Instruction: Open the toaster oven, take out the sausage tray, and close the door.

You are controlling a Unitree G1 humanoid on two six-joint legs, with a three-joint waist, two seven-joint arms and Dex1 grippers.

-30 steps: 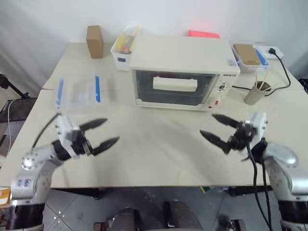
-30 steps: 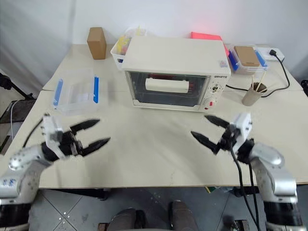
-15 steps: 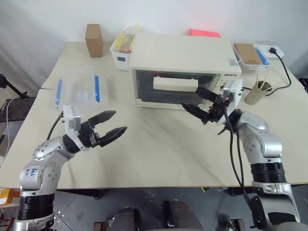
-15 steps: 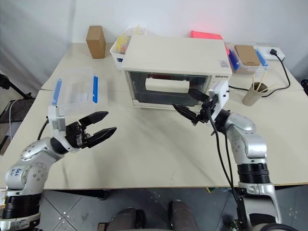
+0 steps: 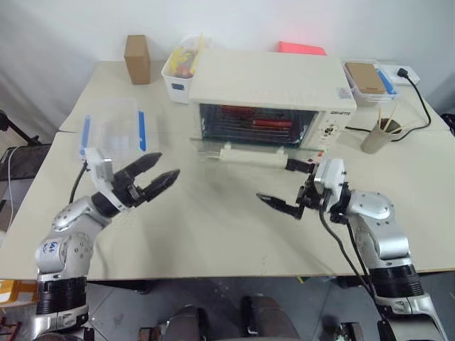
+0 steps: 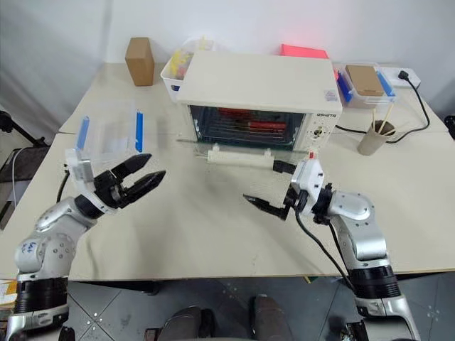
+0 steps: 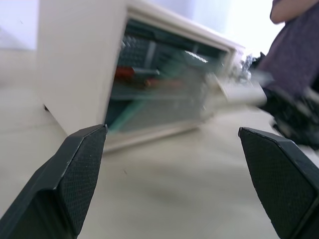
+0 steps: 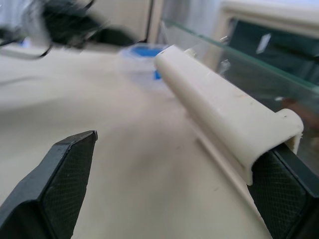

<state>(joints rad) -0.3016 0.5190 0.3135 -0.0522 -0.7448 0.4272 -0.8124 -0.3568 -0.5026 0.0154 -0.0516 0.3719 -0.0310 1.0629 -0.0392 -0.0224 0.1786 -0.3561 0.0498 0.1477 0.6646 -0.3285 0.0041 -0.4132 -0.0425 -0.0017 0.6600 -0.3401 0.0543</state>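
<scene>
Since a second ago you've swung the door (image 5: 249, 148) partly down, so the sausage tray (image 5: 257, 121) sits exposed on the oven (image 5: 266, 89) rack, your right gripper (image 5: 286, 186) spread wide with one finger against the handle (image 8: 219, 107), left gripper (image 5: 151, 179) spread, waiting clear.

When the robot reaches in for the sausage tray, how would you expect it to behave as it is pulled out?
The sausage tray looks like thin shiny metal, so probably stiff and light. The red sausages on it are round and may roll if it tilts. It sits on a wire rack inside the toaster oven, behind the partly lowered door; once that is flat, it would likely slide out easily.
</scene>
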